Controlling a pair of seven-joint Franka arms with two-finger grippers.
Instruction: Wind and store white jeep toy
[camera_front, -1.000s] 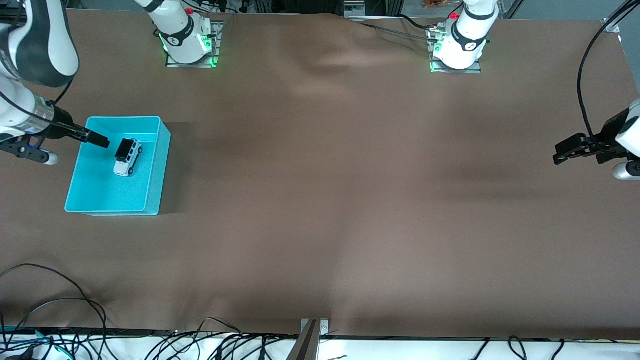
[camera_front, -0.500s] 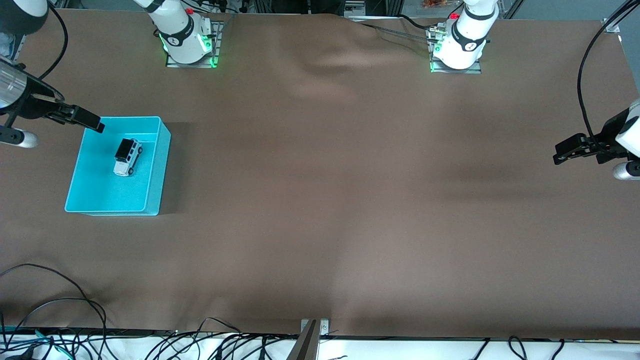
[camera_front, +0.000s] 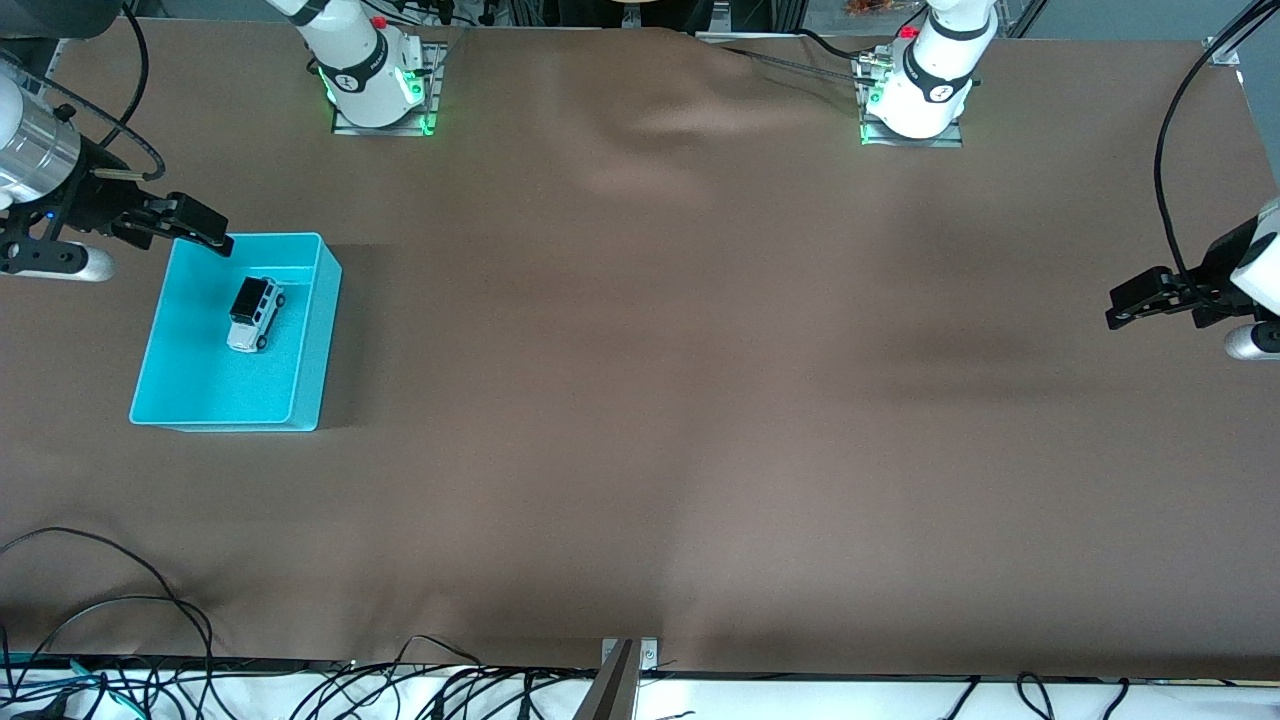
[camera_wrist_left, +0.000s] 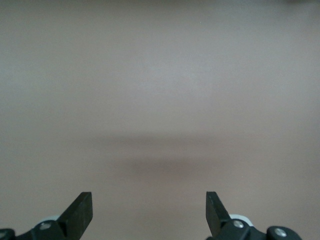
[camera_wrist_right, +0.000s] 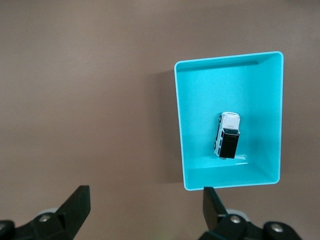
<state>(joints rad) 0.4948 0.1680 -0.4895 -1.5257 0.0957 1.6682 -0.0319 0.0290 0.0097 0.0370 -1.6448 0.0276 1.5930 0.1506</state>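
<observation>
White jeep toy (camera_front: 255, 313) stands on its wheels inside the turquoise bin (camera_front: 306, 345), in the middle left of the front frame, so we judge the storing as done. Its long axis runs diagonally, from lower left to upper right of that frame. Our right hand (camera_front: 205, 232) hangs in the upper left of the frame, over the upper left corner of the bin, with its fingers spread and holding nothing. The toy lies down and to the right of it, quite near. Our left hand (camera_front: 1125, 303) waits at the right edge of the frame over the bare worktop (camera_front: 700, 400), also spread and empty, well apart from the toy. The right arm is clearly nearer, if any further reach is needed.
</observation>
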